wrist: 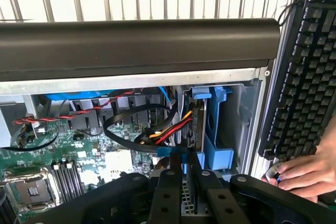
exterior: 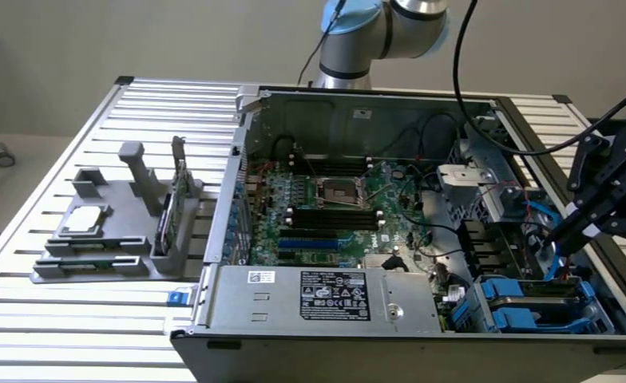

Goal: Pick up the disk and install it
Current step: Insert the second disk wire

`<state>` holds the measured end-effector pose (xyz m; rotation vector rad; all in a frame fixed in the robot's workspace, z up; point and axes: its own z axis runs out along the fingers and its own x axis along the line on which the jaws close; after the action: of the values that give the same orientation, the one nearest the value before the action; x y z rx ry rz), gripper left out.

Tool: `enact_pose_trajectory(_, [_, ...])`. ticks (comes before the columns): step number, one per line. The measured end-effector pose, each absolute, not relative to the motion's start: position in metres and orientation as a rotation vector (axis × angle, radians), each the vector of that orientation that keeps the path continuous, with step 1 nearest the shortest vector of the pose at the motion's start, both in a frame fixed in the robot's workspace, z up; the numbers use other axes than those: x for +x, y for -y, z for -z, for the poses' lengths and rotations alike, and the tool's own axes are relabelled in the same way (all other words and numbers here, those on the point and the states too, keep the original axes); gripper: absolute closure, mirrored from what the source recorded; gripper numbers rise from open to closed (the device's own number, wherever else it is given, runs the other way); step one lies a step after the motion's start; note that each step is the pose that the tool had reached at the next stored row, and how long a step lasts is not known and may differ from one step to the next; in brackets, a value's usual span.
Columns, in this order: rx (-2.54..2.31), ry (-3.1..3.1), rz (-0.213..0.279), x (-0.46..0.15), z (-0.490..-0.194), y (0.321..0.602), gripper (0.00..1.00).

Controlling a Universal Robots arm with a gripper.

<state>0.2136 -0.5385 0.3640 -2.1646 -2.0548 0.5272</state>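
Observation:
The disk [wrist: 196, 121] stands on edge in its bright blue carrier [wrist: 216, 129] in the drive bay at the case's corner. My gripper [wrist: 185, 184] reaches down beside it, with the jaws drawn close together by the cables beside the drive bay and a blue tab [wrist: 170, 151] just past the fingertips. In the exterior view the gripper [exterior: 557, 265] dips into the case at the exterior view's right, over the cables behind the blue carriers.
Red, yellow and black cables [wrist: 157, 132] loop beside the bay. The case's dark wall [wrist: 136, 45] runs across just beyond. A keyboard [wrist: 304, 66] and a person's hand [wrist: 307, 174] lie outside the case. The motherboard [exterior: 334, 211] and the power supply [exterior: 324, 295] are in the middle of the exterior view, and a grey fixture [exterior: 111, 239] is at its left.

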Motion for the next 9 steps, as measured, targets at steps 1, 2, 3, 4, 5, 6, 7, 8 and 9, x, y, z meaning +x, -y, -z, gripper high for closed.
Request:
enact_pose_trajectory(1, [-2.165,2.054,-0.527,0.214,-0.364,0.538,0.84])
enact_pose_trajectory(2, [-2.166,2.054,-0.527,0.213,-0.364,0.538,0.84])
enact_pose_trajectory(3, [-2.166,2.053,-0.527,0.213,-0.364,0.538,0.84])
enact_pose_trajectory(4, [-2.166,2.053,-0.527,0.212,-0.364,0.538,0.84])
enact_pose_trajectory(5, [-2.166,2.053,-0.527,0.21,-0.364,0.538,0.84])
enact_pose_trajectory(6, [-2.166,2.053,-0.527,0.209,-0.364,0.538,0.84])
enact_pose_trajectory(7, [-2.166,2.053,-0.527,0.207,-0.364,0.538,0.84])
enact_pose_trajectory(8, [-2.166,2.053,-0.527,0.205,-0.364,0.538,0.84])
enact_pose_trajectory(9, [-2.166,2.053,-0.527,0.204,-0.364,0.538,0.84])
